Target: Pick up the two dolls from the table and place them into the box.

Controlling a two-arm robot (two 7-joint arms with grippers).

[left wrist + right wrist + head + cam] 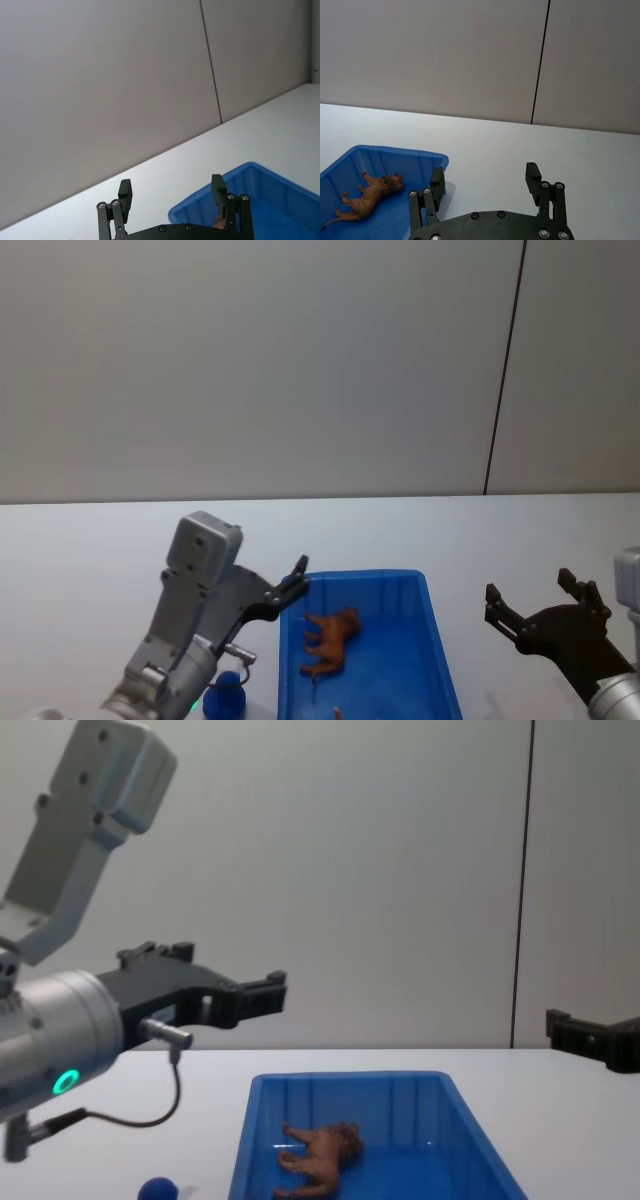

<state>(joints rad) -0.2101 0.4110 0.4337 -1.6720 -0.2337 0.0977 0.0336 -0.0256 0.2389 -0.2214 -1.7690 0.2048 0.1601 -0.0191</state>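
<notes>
White table (80, 560): lion doll (330, 643) lies inside the blue box (365, 576).

Soft, even light fills all 4 views, moderately bright, seemingly from overhead, with no hard-edged shadows. The white table (90, 540) and the wall (250, 360) are lit flatly, without hotspots. In the chest view, the blue box (345, 1077) shows a faint pale sheen on its floor, and the brown doll (320, 1155) casts only a weak, diffuse shadow. A green lamp (65, 1080) glows on the left arm
</notes>
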